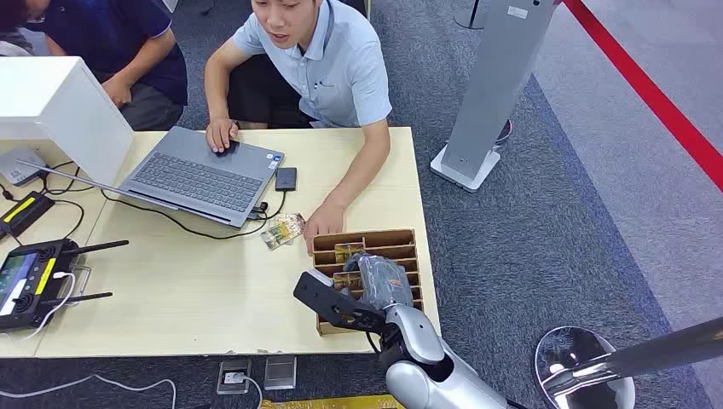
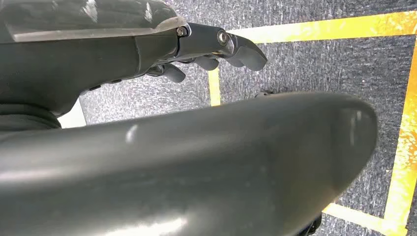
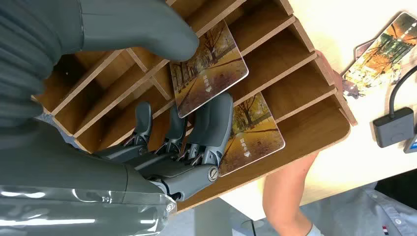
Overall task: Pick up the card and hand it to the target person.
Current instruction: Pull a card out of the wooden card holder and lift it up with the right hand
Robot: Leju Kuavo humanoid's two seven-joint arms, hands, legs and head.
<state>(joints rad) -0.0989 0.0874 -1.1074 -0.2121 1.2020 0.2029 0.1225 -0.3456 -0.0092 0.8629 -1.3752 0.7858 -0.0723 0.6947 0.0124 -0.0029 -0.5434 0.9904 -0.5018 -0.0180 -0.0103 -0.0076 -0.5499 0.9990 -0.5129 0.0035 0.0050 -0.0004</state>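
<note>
Closest to me, the right robot hand [image 1: 375,277] reaches over the wooden rack [image 1: 401,240] at the near right corner of the table [image 1: 196,290], its silver arm coming up from below. From the right wrist view, this robot hand [image 3: 162,123] has its thick thumb [image 3: 147,29] on the upper face of a card [image 3: 209,66] printed with autumn trees, while the dark fingers [image 3: 216,123] curl up under the card's lower edge, so the card sits pinched between thumb and fingers, tilted and sticking out of its slot. A second card [image 3: 253,130] of the same print lies two slots along, just past the fingertips and partly behind them. The left robot hand [image 2: 216,46] hangs low beside the robot's body over grey carpet [image 2: 314,64] marked with yellow tape [image 2: 324,29]; its fingers are loosely bent with nothing in them, though I cannot tell for sure how far they are closed. Just beyond the rack, a person's hand [image 1: 322,223] rests on the table touching the rack's far edge, and beside it lies a loose pile of cards [image 1: 283,230]. Farther back sit a small black box [image 1: 286,178] on a cable and an open laptop [image 1: 200,175], with the person's other hand at its edge. A black controller [image 1: 30,281] with antennas lies at the table's left side.
</note>
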